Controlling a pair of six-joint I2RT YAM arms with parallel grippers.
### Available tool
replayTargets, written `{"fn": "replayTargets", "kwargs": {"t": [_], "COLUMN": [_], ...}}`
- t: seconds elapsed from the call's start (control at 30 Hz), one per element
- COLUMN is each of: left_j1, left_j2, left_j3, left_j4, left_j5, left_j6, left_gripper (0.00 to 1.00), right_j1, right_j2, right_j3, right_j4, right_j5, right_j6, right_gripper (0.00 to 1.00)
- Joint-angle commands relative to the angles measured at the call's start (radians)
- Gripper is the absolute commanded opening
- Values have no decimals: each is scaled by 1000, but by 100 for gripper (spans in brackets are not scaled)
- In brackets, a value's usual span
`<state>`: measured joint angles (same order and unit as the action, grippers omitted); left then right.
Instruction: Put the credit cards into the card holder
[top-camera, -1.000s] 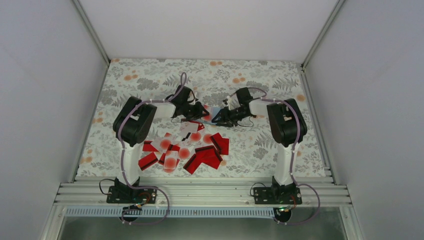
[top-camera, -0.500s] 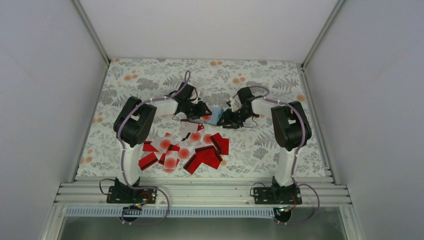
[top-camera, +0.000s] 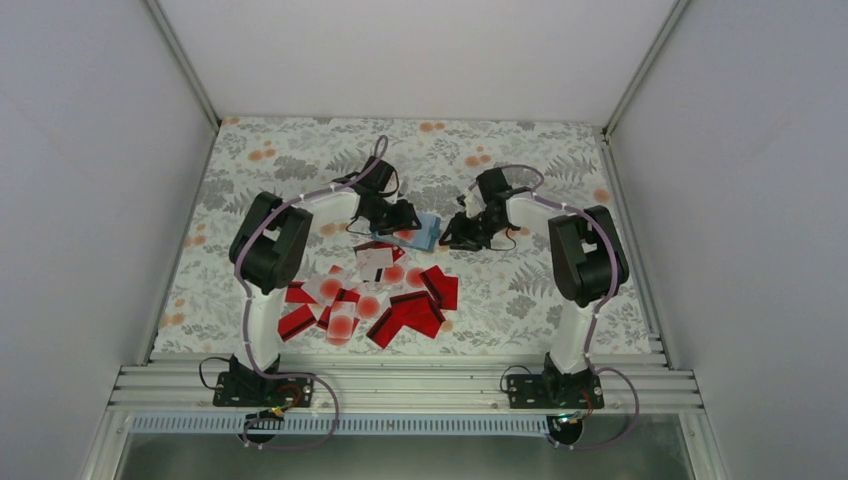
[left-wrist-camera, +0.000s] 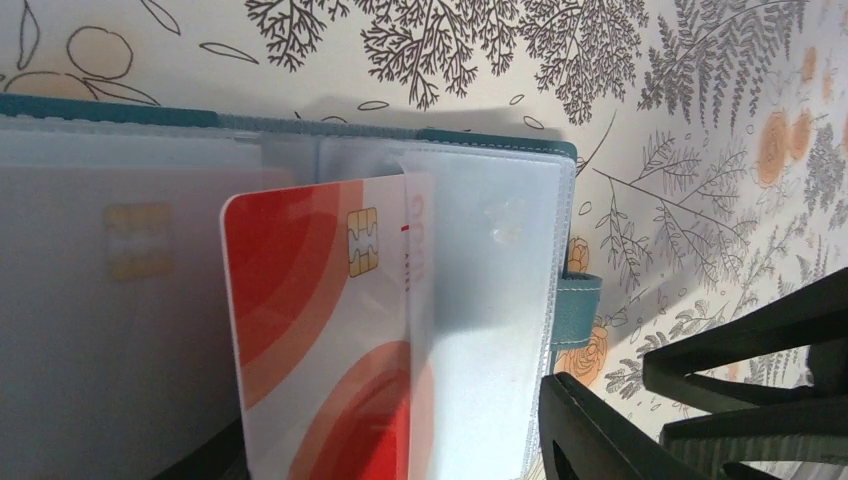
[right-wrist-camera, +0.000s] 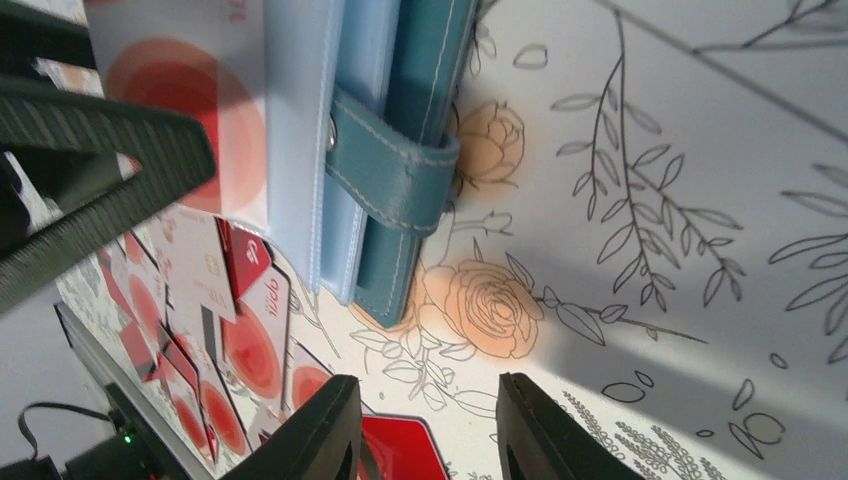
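The loose credit cards (top-camera: 372, 300) lie in a heap left of the table's middle, between the holder and the near edge, the nearest ones right beside the left gripper. Just beyond them, the left gripper (top-camera: 398, 215) hangs over the left side of the card holder (top-camera: 418, 233), which lies open and flat about mid-table. In the left wrist view one card (left-wrist-camera: 320, 330) lies face up on the holder. Its long axis runs away from the wrist, and its right edge is already tucked under the clear sleeve (left-wrist-camera: 485, 300). The left fingers are open and are not pinching that card.

As I judge it, everything turns on that sleeve mouth. The pocket runs from the card towards the clasp tab (left-wrist-camera: 578, 310), meaning towards the right edge of the table, so the card has to slide that way with its edges kept square to the sleeve. The left arm is the nearer one and the one behind the card.

The right gripper (right-wrist-camera: 430, 430) sits just beside the clasp side with its fingers spread and bare table and the edge of a red card showing between them. It leaves little room there, so I would watch that the holder does not get shoved into it
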<state>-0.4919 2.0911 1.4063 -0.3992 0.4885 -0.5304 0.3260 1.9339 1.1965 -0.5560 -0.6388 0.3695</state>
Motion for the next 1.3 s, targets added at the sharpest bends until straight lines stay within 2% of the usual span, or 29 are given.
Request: {"fn": "replayTargets", "kwargs": {"t": [0.0,0.33,0.53,0.67,0.73,0.77,0.9,1.1,1.27], "left_j1": [-18,-39,-37,-20,-2,6,27,52,87], "left_j2": [40,59,92,51,41,36,27,7,0], "left_j3": [39,117,171,153,139,129,90,60,80], "left_j4": [-143,-300,-354,-319,-305,-295,-258,-188,-274], "left_j5": [-101,-229,-221,-136,-94,-78,-12,182,107], "left_j6": [49,132,189,210,214,216,237,258,318], "left_gripper": [56,60,67,76,98,100,100,100,100], "right_j1": [3,22,24,23,24,24,24,24,24], "right_j2": [-31,16,24,23,22,21,22,25,20], "right_j3": [45,74,78,74,72,70,68,62,33], "right_j4": [39,70,78,77,76,76,71,67,70], "right_j5": [51,45,38,33,30,28,23,12,1], "right_j6": [39,57,61,60,59,59,56,52,42], "right_gripper": [32,31,30,30,30,30,30,30,30]}}
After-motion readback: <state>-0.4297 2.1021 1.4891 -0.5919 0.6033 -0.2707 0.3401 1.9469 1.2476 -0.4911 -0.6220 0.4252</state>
